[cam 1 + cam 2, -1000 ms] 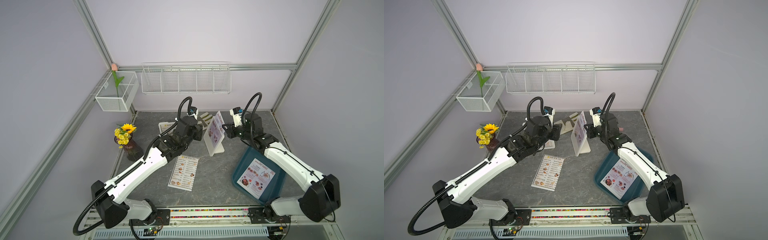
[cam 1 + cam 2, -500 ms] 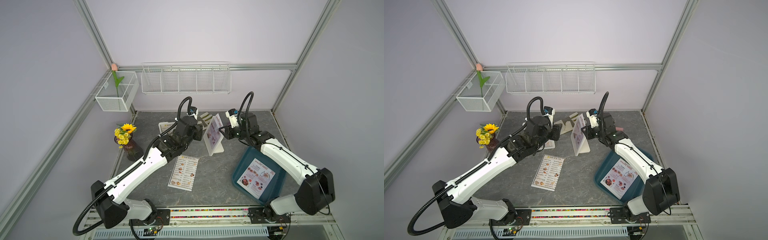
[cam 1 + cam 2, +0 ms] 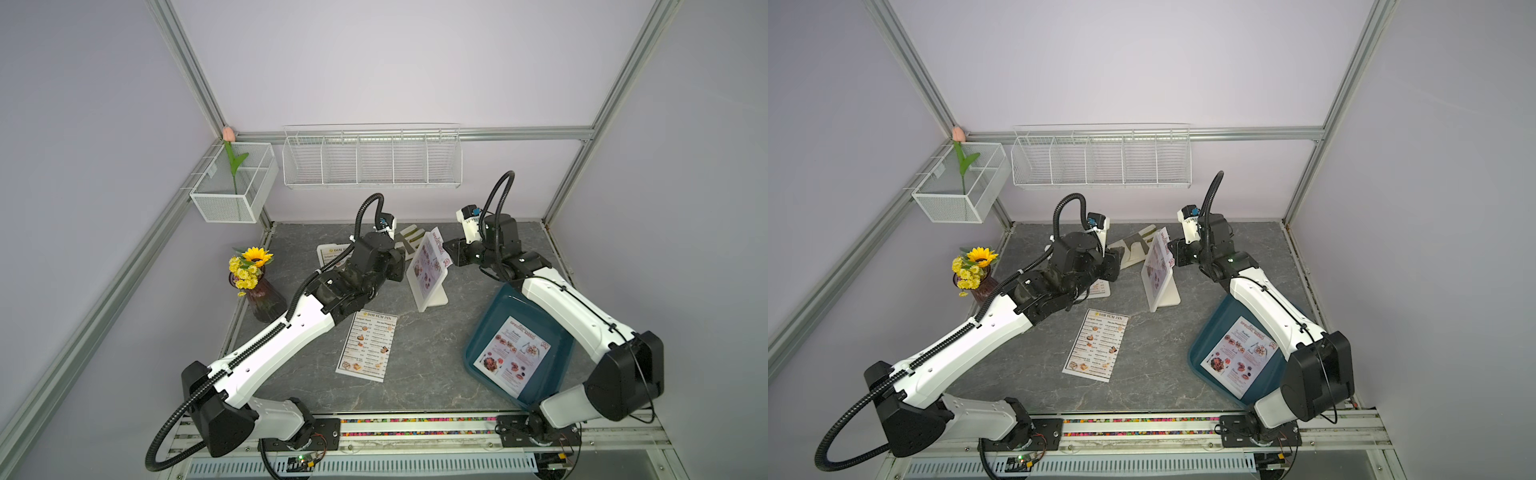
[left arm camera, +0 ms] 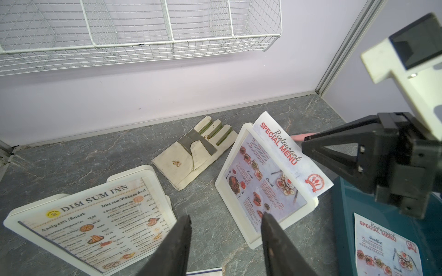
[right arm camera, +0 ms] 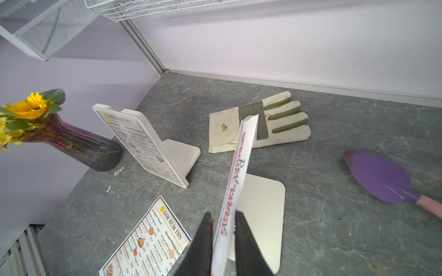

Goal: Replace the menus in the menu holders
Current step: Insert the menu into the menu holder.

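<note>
- The right gripper (image 5: 223, 214) is closing on the top edge of a SPECIAL MENU sheet (image 4: 282, 145), which sticks partway out of the middle menu holder (image 3: 434, 301).
- The left gripper (image 4: 226, 215) hovers beside that holder, on its vase (image 3: 262, 297) side, jaws parted and holding nothing.
- A 2nd menu holder (image 5: 181, 153) stands farther out on the same side, with a framed DIM SUM INN sheet (image 4: 100, 222) inside.
- 1 loose DIM SUM INN sheet (image 3: 368, 347) lies flat in front of the middle holder, toward the arm bases.
- A 2nd SPECIAL MENU sheet (image 3: 515, 355) lies in the teal tray (image 3: 552, 374), on the holder's right-arm side.
</note>
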